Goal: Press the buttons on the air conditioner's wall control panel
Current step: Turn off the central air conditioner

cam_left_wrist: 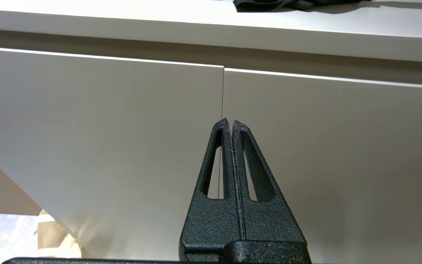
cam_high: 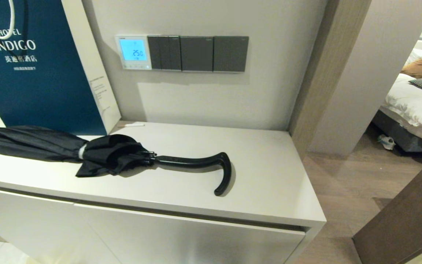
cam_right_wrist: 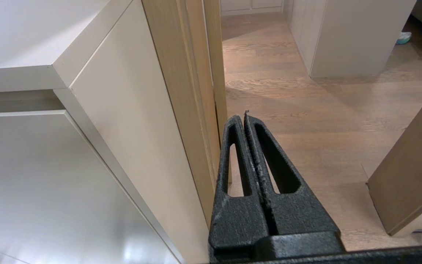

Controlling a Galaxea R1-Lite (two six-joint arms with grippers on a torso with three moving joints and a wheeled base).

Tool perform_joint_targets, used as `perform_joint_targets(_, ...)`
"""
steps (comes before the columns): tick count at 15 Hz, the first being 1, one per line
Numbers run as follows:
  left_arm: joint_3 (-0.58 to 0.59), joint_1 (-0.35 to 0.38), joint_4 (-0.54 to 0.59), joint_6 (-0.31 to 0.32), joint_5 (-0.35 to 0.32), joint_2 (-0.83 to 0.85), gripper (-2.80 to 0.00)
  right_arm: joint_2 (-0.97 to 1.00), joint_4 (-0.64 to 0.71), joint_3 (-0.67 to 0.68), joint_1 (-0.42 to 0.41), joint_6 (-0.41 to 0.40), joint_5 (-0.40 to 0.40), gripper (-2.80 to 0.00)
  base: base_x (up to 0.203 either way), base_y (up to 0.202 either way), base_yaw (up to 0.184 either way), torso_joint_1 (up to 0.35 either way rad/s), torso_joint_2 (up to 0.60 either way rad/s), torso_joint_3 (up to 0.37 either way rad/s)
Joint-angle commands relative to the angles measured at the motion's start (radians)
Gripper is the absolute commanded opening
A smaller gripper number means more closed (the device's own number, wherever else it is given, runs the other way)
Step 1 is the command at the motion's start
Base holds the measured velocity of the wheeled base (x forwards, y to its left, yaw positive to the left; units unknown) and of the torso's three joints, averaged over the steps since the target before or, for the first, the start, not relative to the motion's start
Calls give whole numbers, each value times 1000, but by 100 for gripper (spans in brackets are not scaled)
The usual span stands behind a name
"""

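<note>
Two grippers are being kept low and clear of the counter at this moment, neither showing in the head view: the left gripper is being held with its fingers pressed together on nothing, facing the seam between the white cabinet doors, and the right gripper is likewise being held clenched and empty beside the cabinet's end, near the wooden door frame. Up on the wall, the air conditioner's wall control panel is being shown with its screen lit light blue, and the buttons are being seen as a faint row along its lower edge, just left of the dark grey switch plates. No press is being made yet, by the look of it. For the reach to go well, a closed fingertip is probably being wanted square to the wall and aimed below the screen, with a light touch, since the buttons are tiny and the first switch plate is touching the panel's side. An arm is being obliged to rise over the white counter, where a black umbrella is lying with its curved handle toward the right, and the blue hotel bag is standing close on the panel's left.
</note>
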Motion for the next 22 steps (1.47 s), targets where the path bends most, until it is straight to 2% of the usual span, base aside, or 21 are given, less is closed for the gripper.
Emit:
perform_joint_targets(1,0,1,3,-2,0,2,-280,1,0,2,0,0,0,-280,0,0,0,0,0,0)
perform_joint_targets(22,0,-1,1,-11,2,2,-280,1,0,2,0,0,0,-280,0,0,0,0,0,0)
